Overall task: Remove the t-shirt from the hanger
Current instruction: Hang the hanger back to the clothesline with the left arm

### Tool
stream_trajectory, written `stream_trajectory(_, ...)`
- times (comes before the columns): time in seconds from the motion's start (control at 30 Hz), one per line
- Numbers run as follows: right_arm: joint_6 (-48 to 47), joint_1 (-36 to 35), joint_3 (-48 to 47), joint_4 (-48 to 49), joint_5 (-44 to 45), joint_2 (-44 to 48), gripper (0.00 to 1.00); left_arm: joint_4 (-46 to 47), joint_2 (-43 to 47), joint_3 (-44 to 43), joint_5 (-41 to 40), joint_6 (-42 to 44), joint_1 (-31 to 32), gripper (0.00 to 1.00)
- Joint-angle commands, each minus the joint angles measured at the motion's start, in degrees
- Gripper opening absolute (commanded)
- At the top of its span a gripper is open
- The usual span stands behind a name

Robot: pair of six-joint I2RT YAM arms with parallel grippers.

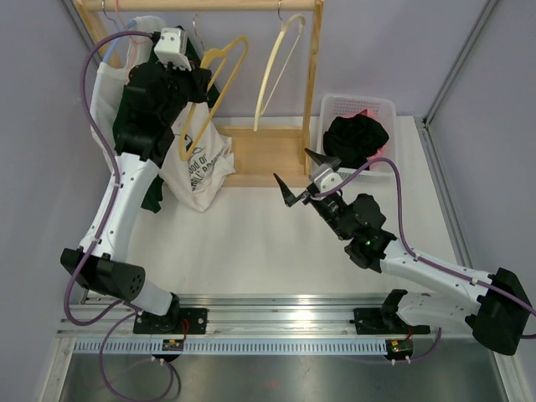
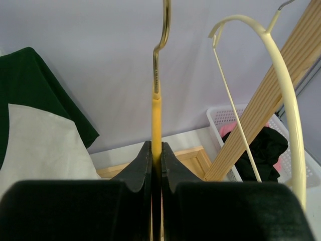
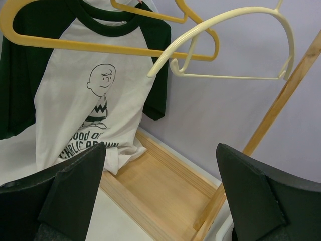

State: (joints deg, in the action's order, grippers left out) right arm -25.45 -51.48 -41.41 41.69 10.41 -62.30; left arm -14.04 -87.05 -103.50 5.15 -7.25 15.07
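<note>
The step in hand looks like hanging the empty hanger back on the rail. The free right gripper (image 1: 300, 174), hovering over the table (image 1: 251, 251) well short of the rack, has nothing left to pull. It has no need to reach forward to the t-shirt (image 1: 199, 167), which hangs low by the tilted yellow hanger (image 1: 219, 79), its hem slumped at the edge of the rack's wooden base (image 1: 264, 155). The neck is already off the yellow hanger. A sideways swing of it risks knocking the cream hanger (image 1: 280, 59) just beside. As for the tools, the right gripper's jaws are spread as wide as they go, with nothing between them and touching nothing. Farther back, up by the rail (image 1: 201, 5), the left gripper (image 2: 156, 150) is pressed together on the yellow hanger's neck just below its metal hook, pinching it edge-on and holding it tilted.
</note>
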Motion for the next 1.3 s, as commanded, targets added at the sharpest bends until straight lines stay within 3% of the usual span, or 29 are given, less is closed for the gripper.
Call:
stream_trajectory(0.0, 0.67, 0.33, -0.6, 1.29, -0.31, -0.01, 0.99, 6.48, 3.98, 2.51, -0.4, 1.36, 0.13, 0.0)
stream_trajectory(0.37, 0.67, 0.33, -0.95, 1.02, -0.57, -0.36, 1.0, 7.71, 6.19, 3.4, -1.19, 0.13, 0.4, 0.0)
stream_trajectory(0.63, 0.84, 0.33, -1.48, 0.5, -1.01, -0.98, 0.99, 0.95, -5.75, -13.37, -0.14, -1.37, 0.75, 0.0)
stream_trajectory(0.77, 0.93, 0.33, -1.48, 0.14, -1.45, -0.89, 0.99, 4.28, -9.0, -15.49, 0.04, -1.02, 1.01, 0.0)
stream_trajectory(0.97, 0.58, 0.33, -0.96, 0.06, -1.27, -0.01, 0.99, 0.42, -18.4, -27.17, 0.74, 0.3, 2.41, 0.0)
stream_trajectory(1.27, 0.67, 0.33, -0.6, -0.21, -1.89, 0.69, 0.99, -0.98, -25.36, -33.95, -1.37, 4.43, 7.16, 0.0)
